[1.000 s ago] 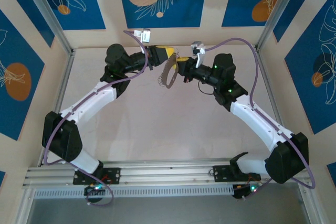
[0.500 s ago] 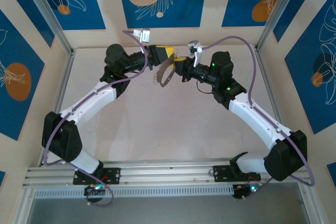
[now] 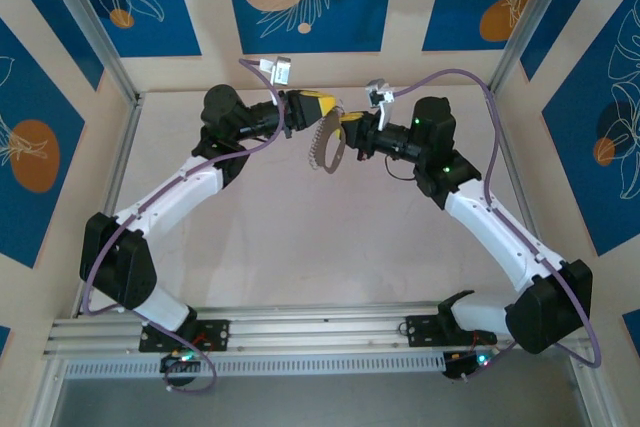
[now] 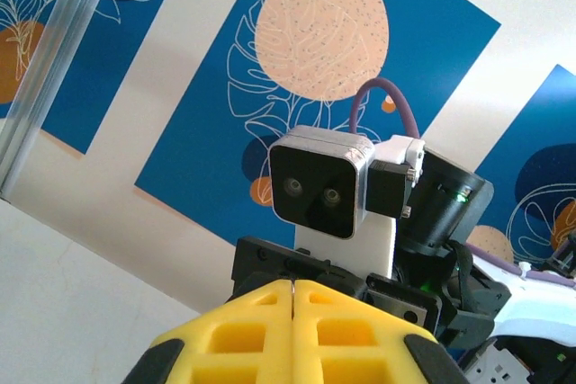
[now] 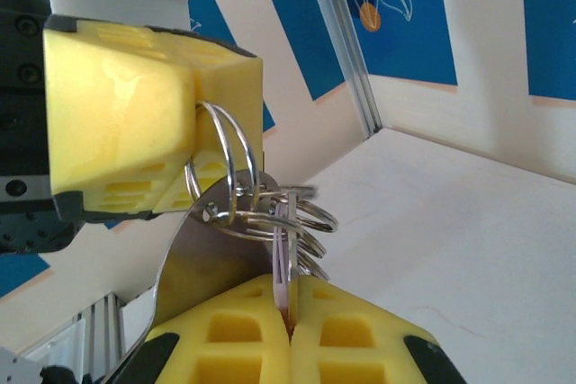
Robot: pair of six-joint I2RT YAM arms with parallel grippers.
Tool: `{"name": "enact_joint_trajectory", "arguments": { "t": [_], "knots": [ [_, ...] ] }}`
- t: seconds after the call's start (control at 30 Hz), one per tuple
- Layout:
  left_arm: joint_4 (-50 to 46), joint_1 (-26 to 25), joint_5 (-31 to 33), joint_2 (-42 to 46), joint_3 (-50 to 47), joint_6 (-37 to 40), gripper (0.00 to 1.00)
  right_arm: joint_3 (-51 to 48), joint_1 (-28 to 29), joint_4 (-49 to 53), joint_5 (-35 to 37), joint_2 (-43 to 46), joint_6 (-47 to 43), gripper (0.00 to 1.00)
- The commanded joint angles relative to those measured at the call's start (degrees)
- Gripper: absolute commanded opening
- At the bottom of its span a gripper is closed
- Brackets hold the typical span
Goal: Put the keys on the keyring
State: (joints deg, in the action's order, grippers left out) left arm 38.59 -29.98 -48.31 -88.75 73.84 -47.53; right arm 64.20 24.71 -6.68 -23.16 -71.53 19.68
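1. The two arms reach in from the near corners and meet above the far middle of the table.
2. The left gripper lies behind and just left of the right gripper, tip close to tip.
3. The keyring hangs between and below the tips, off the table.
4. In the right wrist view, the keyring's wire loops come out of the left gripper's tip, at upper left.
5. Smaller rings hang through those loops, just above the right gripper's fingers.
6. The key stands edge-on between those fingers.
7. In the left wrist view, the right arm's camera sits straight above the left gripper's fingers.
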Motion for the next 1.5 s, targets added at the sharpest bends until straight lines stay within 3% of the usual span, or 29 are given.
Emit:
{"name": "enact_joint_trajectory", "arguments": {
  "t": [0.0,0.2,0.6,0.7,0.87,0.97,1.17,1.47],
  "knots": [
    [2.24,-0.78,-2.91,1.3,1.21,0.52,0.0,3.39,-0.45,3.49,-3.79,0.57,-2.39,0.0],
    [2.37,-1.22,-3.1,0.82,1.26,0.37,0.0,6.22,0.87,5.67,-7.26,-1.7,-3.11,0.0],
    [2.29,-1.84,-2.31,0.25,0.87,0.71,0.0,8.57,1.35,9.51,-7.72,-3.31,-4.72,0.0],
    [2.46,-1.83,-1.9,0.18,0.7,0.64,0.0,7.67,0.3,9.16,-7.75,-2.2,-4.0,0.07],
    [2.88,-1.84,-1.26,-0.1,0.51,0.75,0.0,4.92,-3.2,7.8,-9.6,1.12,-1.85,0.33],
    [3.06,-1.84,-1.0,-0.2,0.43,0.6,0.0,2.67,-6.23,5.85,-11.93,3.75,0.37,0.39],
    [4.16,-1.87,0.05,-0.2,-0.06,0.02,0.0,-1.48,-11.12,-4.56,-14.19,7.1,8.85,0.39],
    [7.41,-1.84,1.29,-0.62,-0.63,-2.25,0.0,-2.33,-11.43,-18.58,-10.16,3.59,18.94,0.39]
  ]
}}
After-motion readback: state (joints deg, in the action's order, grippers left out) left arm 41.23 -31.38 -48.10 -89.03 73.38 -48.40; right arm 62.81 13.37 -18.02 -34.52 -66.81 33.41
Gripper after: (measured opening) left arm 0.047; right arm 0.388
